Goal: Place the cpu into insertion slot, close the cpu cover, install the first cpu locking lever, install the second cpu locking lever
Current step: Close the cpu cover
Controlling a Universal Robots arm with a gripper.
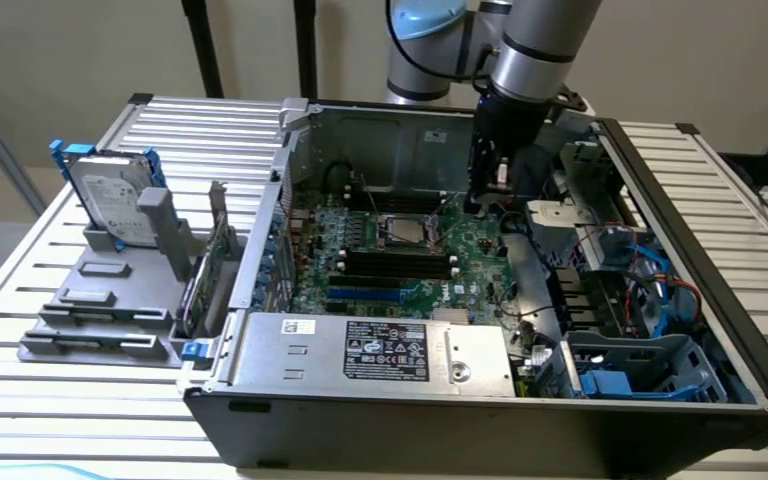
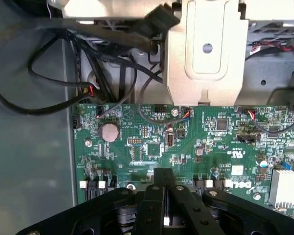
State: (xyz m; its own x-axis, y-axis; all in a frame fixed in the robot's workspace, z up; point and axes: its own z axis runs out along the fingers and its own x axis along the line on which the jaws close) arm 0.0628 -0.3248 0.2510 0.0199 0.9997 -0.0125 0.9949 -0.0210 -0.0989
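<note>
We see gripper (image 1: pixel 487 204) clenched shut over the green board (image 1: pixel 471 268); insertion slot (image 1: pixel 404 233) lies near, toward exterior view's left.

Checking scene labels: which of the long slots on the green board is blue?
The long slot nearest the silver power supply; the slots farther from it are black.

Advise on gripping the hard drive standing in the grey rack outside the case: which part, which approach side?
Probably best: grip the hard drive by its upper end, across its two flat faces, bringing the end effector down from above. It stands on edge with its lower end seated in the grey rack, so the top is freest; blue rails occupy its narrow sides.
</note>
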